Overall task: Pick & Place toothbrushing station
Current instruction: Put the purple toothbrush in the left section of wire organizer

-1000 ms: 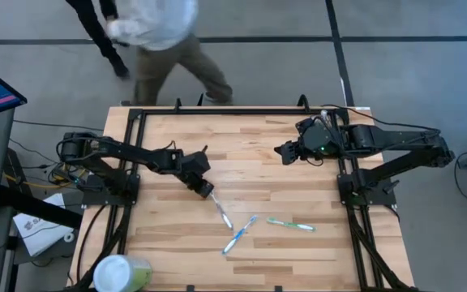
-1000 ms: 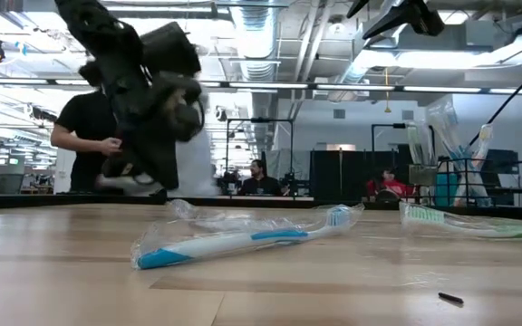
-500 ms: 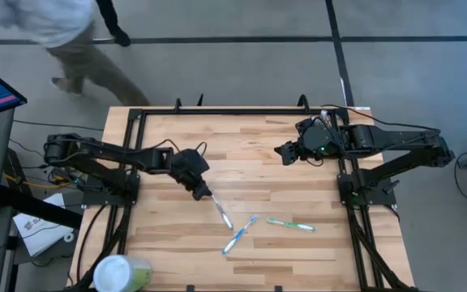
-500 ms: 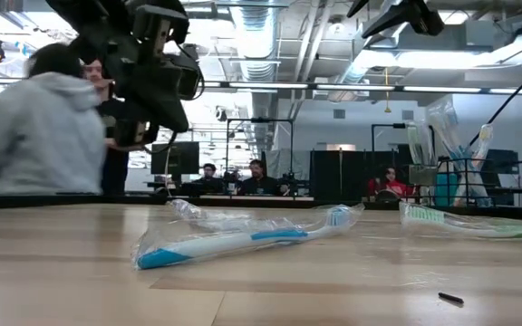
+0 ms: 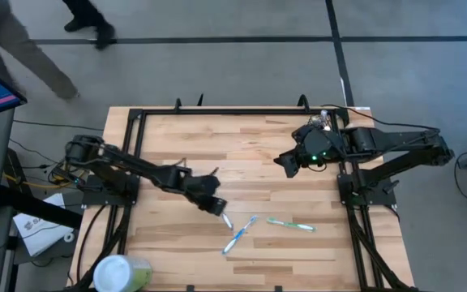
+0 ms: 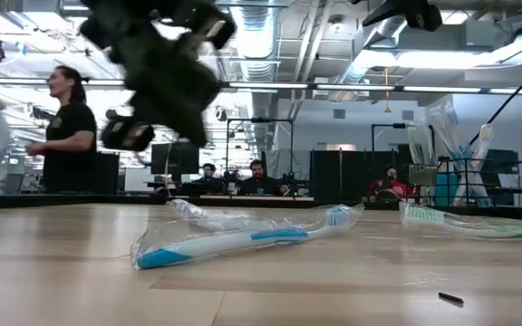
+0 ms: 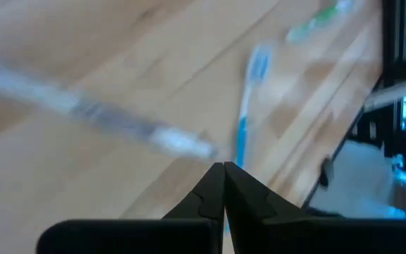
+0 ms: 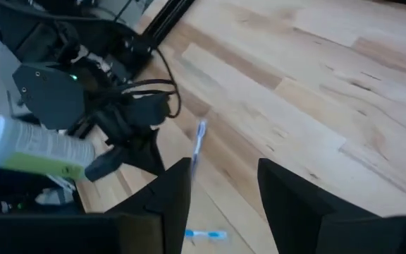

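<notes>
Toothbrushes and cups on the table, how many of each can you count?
Toothbrushes: 3 loose, one white, one blue and white, one green, plus several in the cup
Cups: 1, teal cup with toothbrushes in it
Total: more than 4

The tabletop [image 5: 169, 130] lies bare along most of its far edge and across most of its middle. Three toothbrushes [image 5: 239, 234] clutter the stretch toward the near edge, with the left claw [image 5: 218, 209] just beside them. A white tub with a green label [image 5: 122, 273] blocks the near left corner.
</notes>
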Robot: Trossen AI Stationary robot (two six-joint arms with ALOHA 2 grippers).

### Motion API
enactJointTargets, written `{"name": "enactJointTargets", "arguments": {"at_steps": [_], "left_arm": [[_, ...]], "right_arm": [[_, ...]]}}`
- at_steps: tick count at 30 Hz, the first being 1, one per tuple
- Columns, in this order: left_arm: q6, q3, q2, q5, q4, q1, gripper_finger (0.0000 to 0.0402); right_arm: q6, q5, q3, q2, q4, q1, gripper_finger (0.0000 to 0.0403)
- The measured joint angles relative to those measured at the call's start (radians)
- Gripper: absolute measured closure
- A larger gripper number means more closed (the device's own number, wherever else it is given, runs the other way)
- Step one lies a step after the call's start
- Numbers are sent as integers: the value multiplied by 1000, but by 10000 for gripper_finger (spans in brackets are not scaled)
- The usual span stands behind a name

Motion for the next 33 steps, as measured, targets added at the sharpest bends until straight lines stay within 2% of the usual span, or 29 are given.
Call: {"name": "enactJointTargets", "arguments": {"at_steps": [4, 7, 13, 18, 33], "left_arm": [[-58, 123, 120, -46, -12, 3, 401], [-141, 158, 144, -67, -21, 3, 401], [-241, 161, 154, -130, -126, 11, 401], [-260, 178, 178, -151, -113, 26, 401], [-296, 174, 222, -114, -151, 9, 401]], "right_arm": [[-18, -3, 0, 0, -21, 24, 254], [-27, -18, -1, -16, -24, 30, 263], [-22, 15, 0, -50, -23, 35, 281], [58, 31, 0, -64, -22, 14, 286], [53, 31, 0, -65, -22, -11, 268]]}}
